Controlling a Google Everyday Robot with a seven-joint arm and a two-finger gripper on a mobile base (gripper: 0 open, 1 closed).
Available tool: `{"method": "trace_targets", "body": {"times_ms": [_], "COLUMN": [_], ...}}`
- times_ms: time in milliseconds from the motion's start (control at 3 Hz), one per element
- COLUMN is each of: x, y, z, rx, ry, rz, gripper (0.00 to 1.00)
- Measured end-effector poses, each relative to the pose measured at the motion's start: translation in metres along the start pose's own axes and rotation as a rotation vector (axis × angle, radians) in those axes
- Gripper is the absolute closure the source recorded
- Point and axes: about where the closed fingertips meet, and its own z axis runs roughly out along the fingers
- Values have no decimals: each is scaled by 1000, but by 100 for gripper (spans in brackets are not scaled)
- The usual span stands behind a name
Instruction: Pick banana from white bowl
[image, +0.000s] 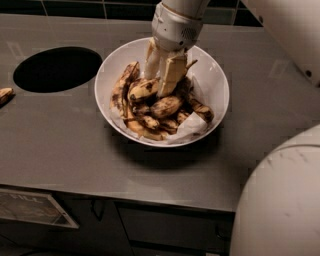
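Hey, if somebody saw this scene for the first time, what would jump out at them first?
The white bowl in the middle of the grey counter, heaped with brown-spotted bananas on crumpled paper, draws the eye first. The tool reaches down into its far side, right among the fruit. A dark round hole in the counter sits at picture left of the bowl.

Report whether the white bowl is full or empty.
Full. The white bowl holds a heap of brown-spotted bananas on crumpled paper, and the gripper reaches down into the back of the heap.
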Motion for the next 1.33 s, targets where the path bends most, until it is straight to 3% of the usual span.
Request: {"method": "trace_targets", "body": {"times_ms": [667, 1000, 1333], "x": [0, 0, -3], "y": [1, 1, -3], "z": [3, 3, -6], "rx": [-5, -5, 55], "ry": [-2, -2, -3], "rz": [-1, -1, -1], "gripper": [90, 100, 100]}}
